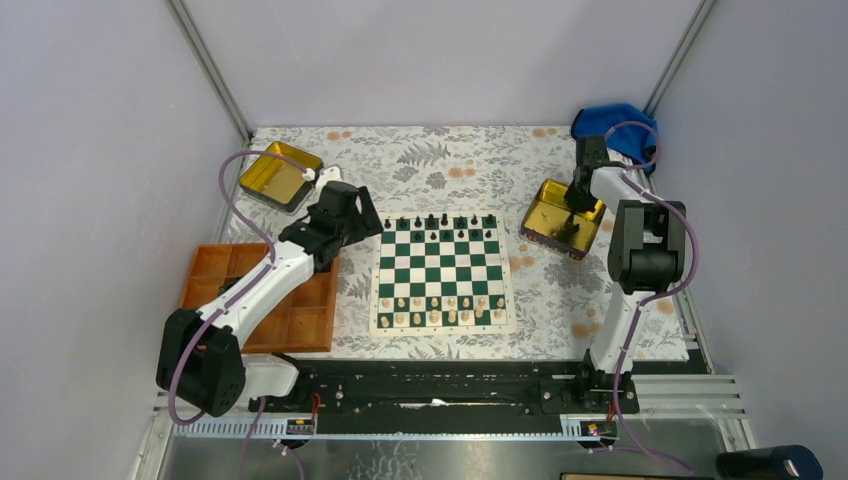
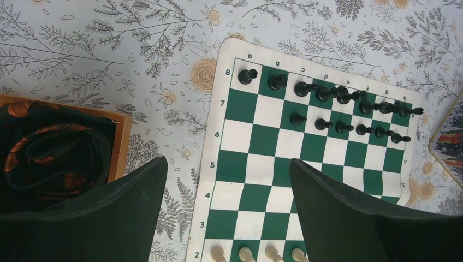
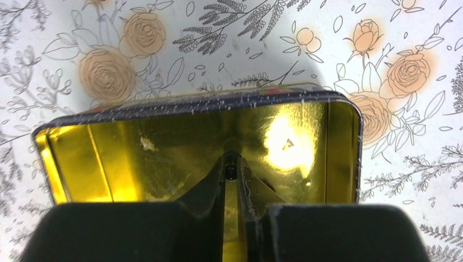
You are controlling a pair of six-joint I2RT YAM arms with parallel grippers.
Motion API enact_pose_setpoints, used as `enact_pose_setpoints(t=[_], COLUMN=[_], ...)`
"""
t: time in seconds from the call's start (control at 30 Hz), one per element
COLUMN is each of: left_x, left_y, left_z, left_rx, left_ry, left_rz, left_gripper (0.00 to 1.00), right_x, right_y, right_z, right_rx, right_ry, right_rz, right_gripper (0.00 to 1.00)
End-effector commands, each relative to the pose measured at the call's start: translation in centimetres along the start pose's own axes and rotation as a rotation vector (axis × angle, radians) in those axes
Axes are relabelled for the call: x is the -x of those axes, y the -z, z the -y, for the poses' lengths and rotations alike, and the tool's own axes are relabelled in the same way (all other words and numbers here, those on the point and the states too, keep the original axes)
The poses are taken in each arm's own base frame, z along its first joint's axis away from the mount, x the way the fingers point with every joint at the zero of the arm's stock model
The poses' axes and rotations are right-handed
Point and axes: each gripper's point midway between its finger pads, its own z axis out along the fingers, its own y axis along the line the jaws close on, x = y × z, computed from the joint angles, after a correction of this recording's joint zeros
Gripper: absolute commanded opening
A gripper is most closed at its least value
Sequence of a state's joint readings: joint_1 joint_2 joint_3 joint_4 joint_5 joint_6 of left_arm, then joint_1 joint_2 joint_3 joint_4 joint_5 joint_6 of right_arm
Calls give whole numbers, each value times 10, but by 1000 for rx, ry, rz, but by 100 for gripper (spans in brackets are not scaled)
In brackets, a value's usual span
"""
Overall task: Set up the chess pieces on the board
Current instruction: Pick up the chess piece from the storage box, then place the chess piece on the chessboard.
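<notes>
The right gripper (image 3: 231,162) is pinching a small black chess piece (image 3: 231,172) inside the gold tin (image 3: 136,158). The left gripper (image 2: 226,164) is hovering wide open and empty over the board (image 2: 262,139).

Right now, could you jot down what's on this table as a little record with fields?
board: in the middle, green and white squares
black pieces: far two rows; two squares of their front row empty
cream pieces: near two rows
left tool: open, empty, above the board's left edge
right tool: inside the right gold tin, shut on a small dark piece, it seems
other: second gold tin far left, orange tray left
</notes>
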State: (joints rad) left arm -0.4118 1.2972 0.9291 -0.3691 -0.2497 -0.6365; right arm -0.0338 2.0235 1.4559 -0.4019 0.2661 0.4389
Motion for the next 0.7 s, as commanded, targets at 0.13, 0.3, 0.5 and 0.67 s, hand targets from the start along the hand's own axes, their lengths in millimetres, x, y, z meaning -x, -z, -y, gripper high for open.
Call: enact_pose_setpoints(t=[0.13, 0.3, 0.5, 0.67], left_x=[7, 11, 12, 10], left_y=[9, 12, 20, 28], left_z=[-1, 0, -3, -7], left_rx=[-6, -10, -17, -17], left_ry=[-2, -2, 10, 17], left_rz=[38, 51, 68, 76], left_gripper=[90, 90, 91, 91], right_x=[27, 26, 2, -38], right_y=[61, 100, 153, 191], right_z=[-16, -42, -99, -158], right_rx=[132, 207, 341, 465], right_ry=[11, 93, 241, 391], right_rz=[109, 162, 200, 204], right_gripper=[0, 0, 0, 0])
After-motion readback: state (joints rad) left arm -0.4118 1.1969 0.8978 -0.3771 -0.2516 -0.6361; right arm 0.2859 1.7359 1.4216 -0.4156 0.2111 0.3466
